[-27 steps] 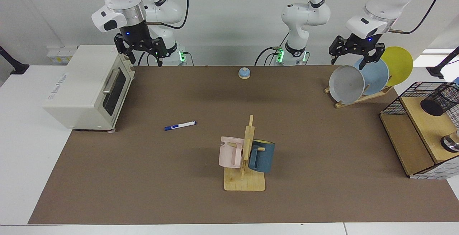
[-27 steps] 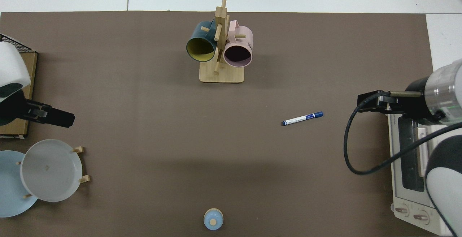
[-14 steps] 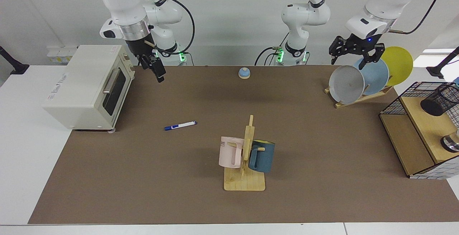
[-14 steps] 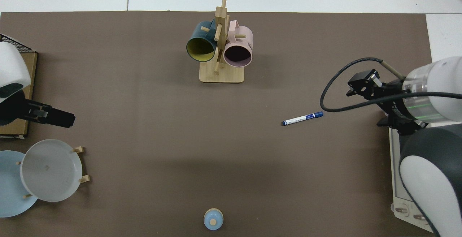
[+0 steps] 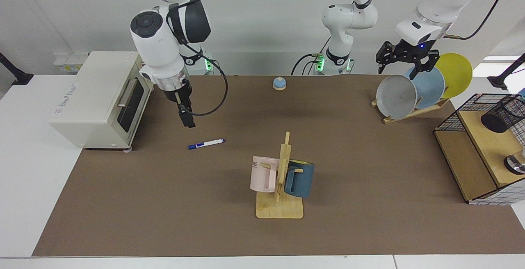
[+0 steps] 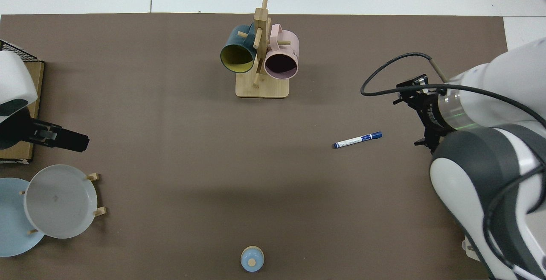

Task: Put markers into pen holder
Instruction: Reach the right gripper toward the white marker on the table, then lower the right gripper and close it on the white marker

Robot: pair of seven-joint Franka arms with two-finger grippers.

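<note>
The marker (image 5: 206,143) (image 6: 357,140) lies flat on the brown mat, white barrel with a blue cap, a little in front of the toaster oven. My right gripper (image 5: 189,122) hangs pointing down high above the table, behind the marker's blue-capped end, apart from it and seen edge-on. The pen holder (image 5: 503,114), a black mesh cup, lies tilted on the upper wooden shelf of the wire basket at the far right. My left gripper (image 5: 404,63) (image 6: 81,142) hovers open above the plates, holding nothing.
A white toaster oven (image 5: 98,96) stands beside the right arm. A wooden mug rack (image 5: 281,178) with a pink and a blue mug stands mid-table. A plate rack (image 5: 414,90), a small blue bell (image 5: 279,83) and the black wire basket (image 5: 455,117) ring the mat.
My right arm has swung away from the toaster oven and come down towards the marker, its wrist turned. The left arm and the marker have stayed put.
</note>
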